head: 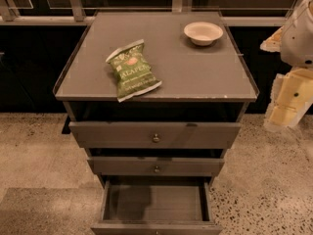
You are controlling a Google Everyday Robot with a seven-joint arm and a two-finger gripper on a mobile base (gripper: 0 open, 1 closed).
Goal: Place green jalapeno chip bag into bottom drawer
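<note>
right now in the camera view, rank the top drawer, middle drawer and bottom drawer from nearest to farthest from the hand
The hand hangs to the right of the cabinet, higher than the top drawer.
1. top drawer: its right end is nearest the hand
2. middle drawer: one level down
3. bottom drawer: lowest, pulled open

- Dim, warm light falls from above; the cabinet top (195,72) shows a faint sheen.
- Recesses above the upper drawers (154,135) are near black.
- A soft shadow darkens the left floor of the bottom drawer (171,202).
- The gripper (288,106), at the right edge beyond the cabinet top, looks washed-out pale yellow.
</note>
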